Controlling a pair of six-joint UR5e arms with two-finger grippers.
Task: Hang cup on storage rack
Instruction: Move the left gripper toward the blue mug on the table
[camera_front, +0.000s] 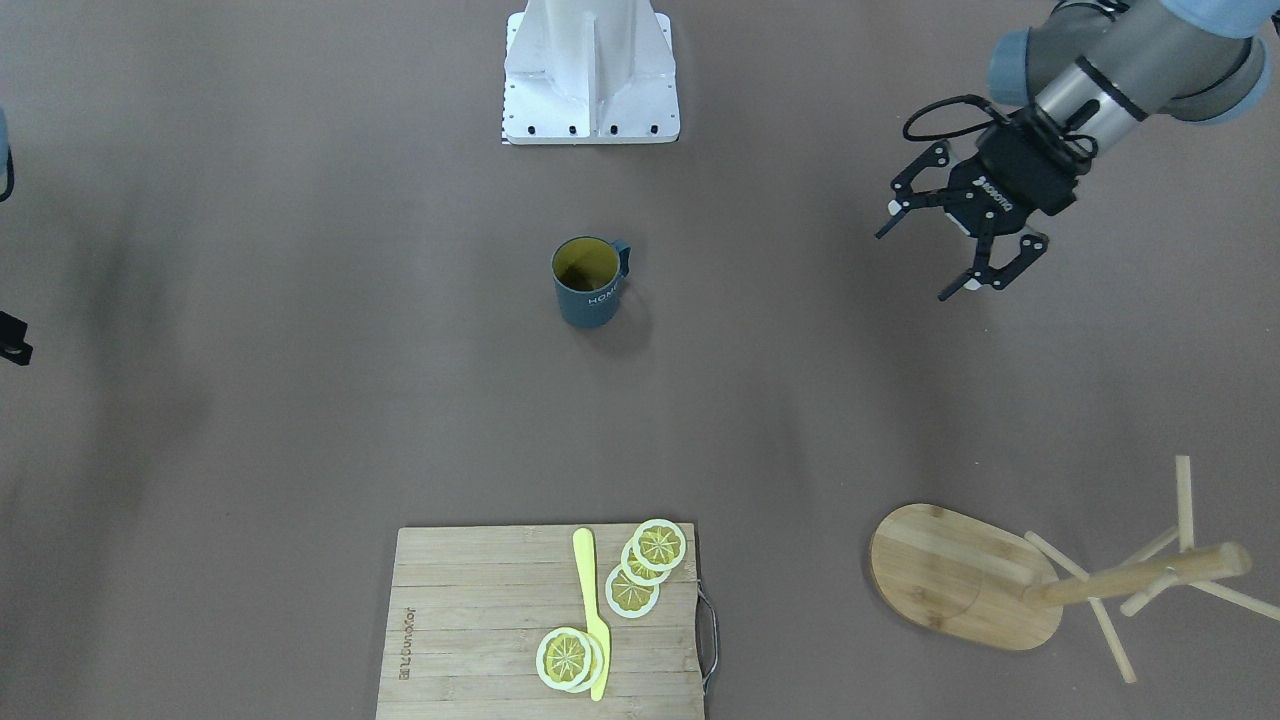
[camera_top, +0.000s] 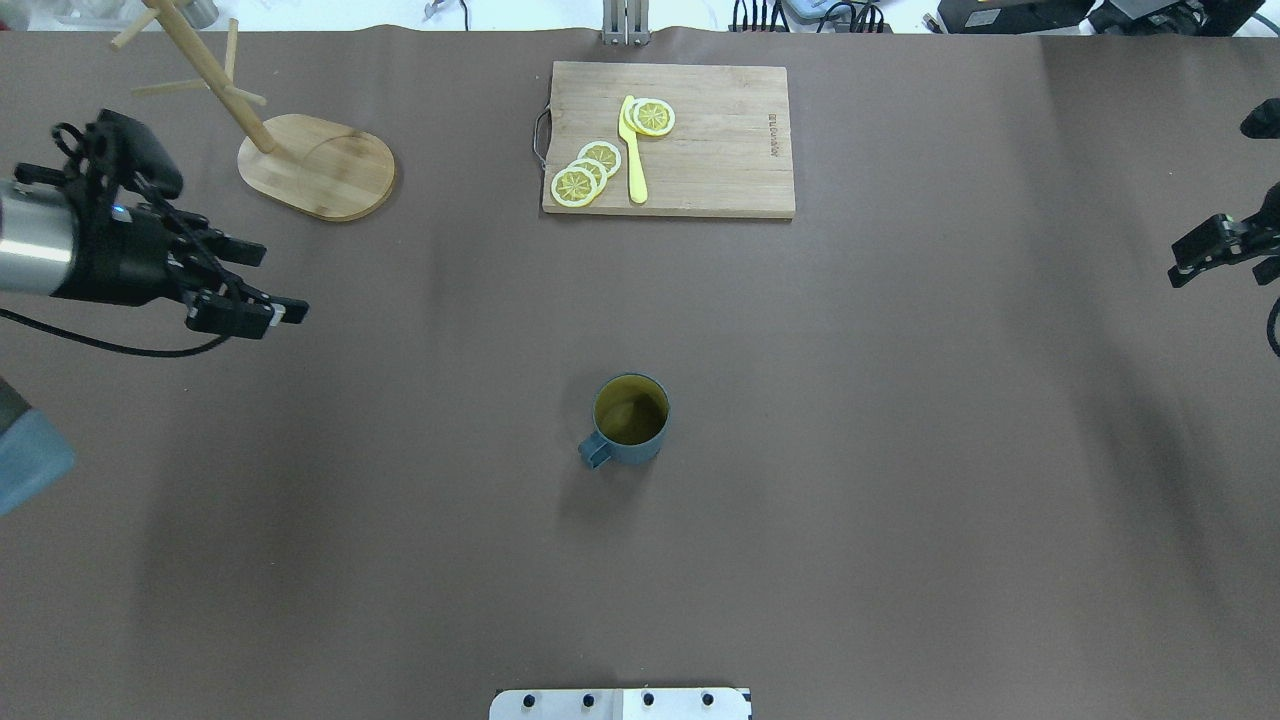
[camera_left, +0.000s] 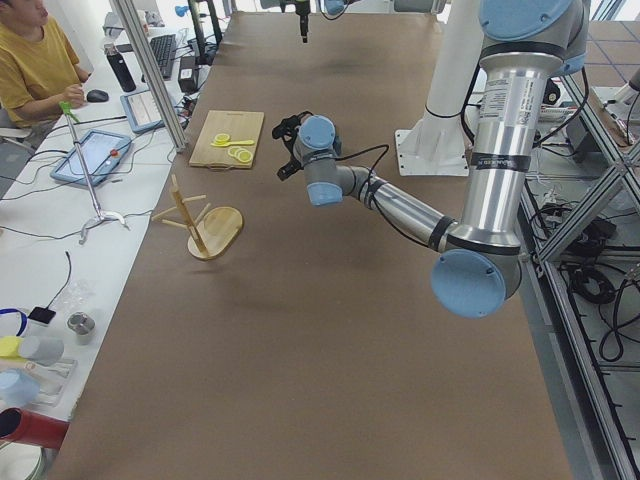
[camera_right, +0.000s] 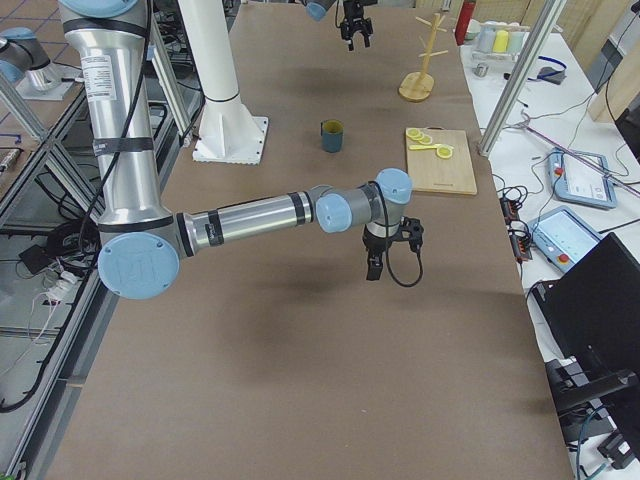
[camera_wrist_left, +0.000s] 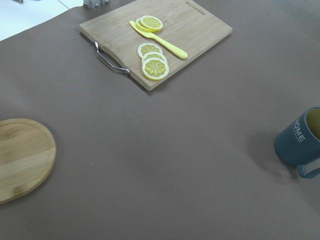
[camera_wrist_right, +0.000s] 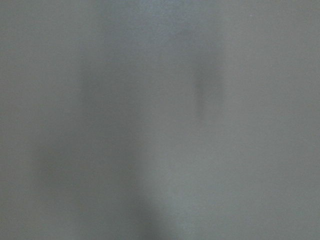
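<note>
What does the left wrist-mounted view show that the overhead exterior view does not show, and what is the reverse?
Only the left wrist-mounted view shows the white lettering on the side of the cup. Only the overhead exterior view shows the post and pegs of the storage rack, the open left gripper and the cup's whole opening. Both show the cup standing upright, the rack's oval base, and the cutting board with lemon slices and a yellow knife.
</note>
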